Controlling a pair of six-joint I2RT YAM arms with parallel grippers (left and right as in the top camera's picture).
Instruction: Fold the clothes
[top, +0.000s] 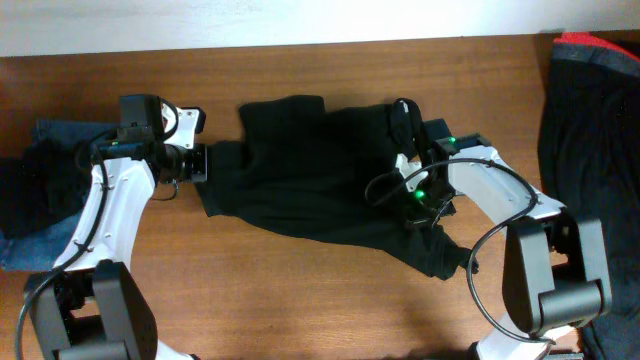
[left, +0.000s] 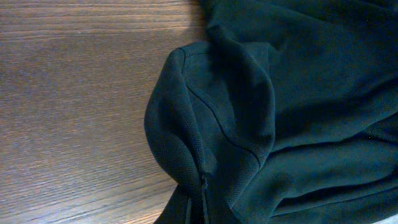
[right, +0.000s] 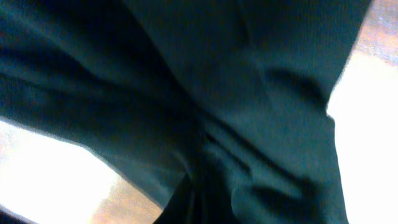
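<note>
A wide black garment (top: 320, 170) lies crumpled across the middle of the wooden table. My left gripper (top: 203, 163) is at its left edge. In the left wrist view the fabric (left: 249, 106) bunches into a seam fold pinched at the jaws (left: 202, 208), so it is shut on the cloth. My right gripper (top: 400, 120) sits over the garment's right part. In the right wrist view dark fabric (right: 249, 93) fills the frame and gathers at the jaws (right: 199, 199); the fingers show at the bottom edge, shut on the cloth. Blue denim jeans (top: 55, 132) lie at the far left.
Another dark garment (top: 30, 185) lies on the jeans at the left edge. A black garment with red trim (top: 590, 110) is heaped at the right edge. Bare wood (top: 300, 290) shows in front of the garment.
</note>
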